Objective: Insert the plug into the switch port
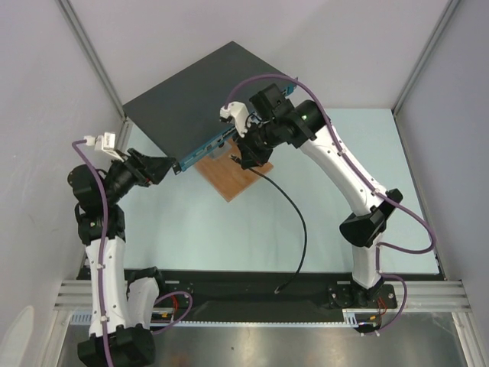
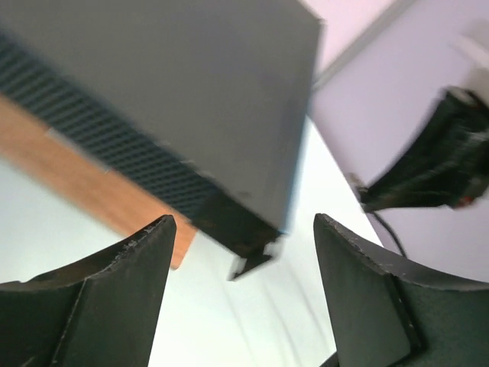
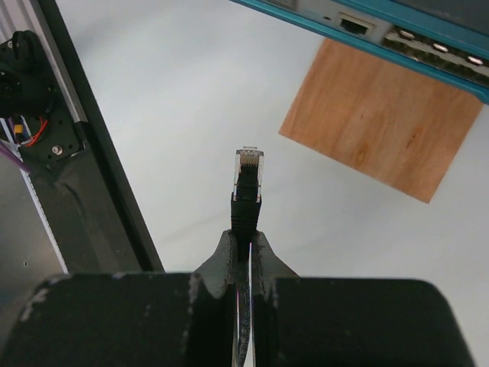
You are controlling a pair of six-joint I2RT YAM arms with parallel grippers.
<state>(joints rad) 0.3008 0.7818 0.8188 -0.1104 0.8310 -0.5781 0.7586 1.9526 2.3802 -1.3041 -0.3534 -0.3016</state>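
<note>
The plug [image 3: 248, 180], black with a clear tip, sticks out of my right gripper [image 3: 243, 238], which is shut on its boot. It hangs in the air short of the switch's teal front strip [image 3: 367, 40], and a dark switch port [image 3: 355, 24] shows up and to the right of the tip. The thin black cable [image 1: 294, 210] trails from the right gripper [image 1: 244, 157] toward the near edge. My left gripper [image 1: 163, 167] is open at the left corner of the switch [image 1: 202, 92]. That corner [image 2: 243, 233] sits between the two fingers, touching neither.
A brown wooden board [image 1: 235, 177] lies under the switch's front edge. The cable's free end [image 1: 279, 290] rests on the black base rail [image 1: 229, 284]. Aluminium frame posts [image 1: 92, 53] and white walls close in the sides and back.
</note>
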